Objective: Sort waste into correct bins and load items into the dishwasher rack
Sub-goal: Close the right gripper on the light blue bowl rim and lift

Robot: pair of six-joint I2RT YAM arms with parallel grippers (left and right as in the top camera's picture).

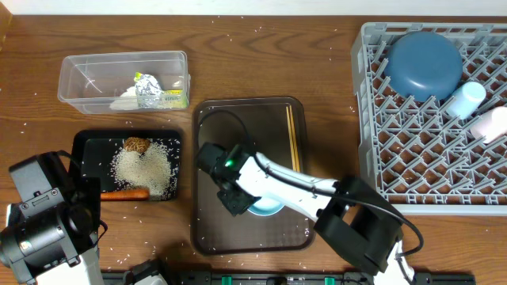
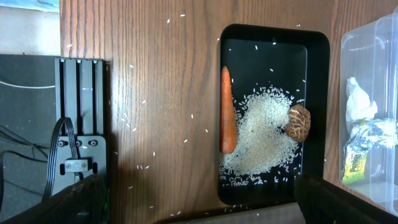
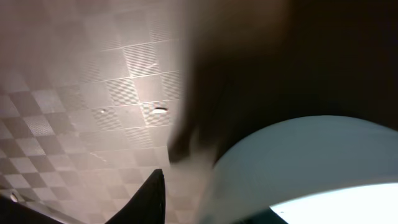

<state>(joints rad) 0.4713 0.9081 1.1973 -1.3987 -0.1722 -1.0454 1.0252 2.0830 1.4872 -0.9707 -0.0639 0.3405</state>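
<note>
Right against the right wrist's lens the small bowl looms, one dark finger beside it over the brown tray (too blurred to call a grip). Left wrist view: left gripper spread wide, near the black tray holding carrot, rice and brown lump. Overhead: right gripper sits at the bowl in the brown tray's front half, chopsticks along its right edge. Loading step, I'd judge; next needs a firm rim pinch, then a lift toward the rack.

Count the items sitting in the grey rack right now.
3: the dark-blue dish at the back, the light-blue cup right of it, the white cup at the right edge.
</note>
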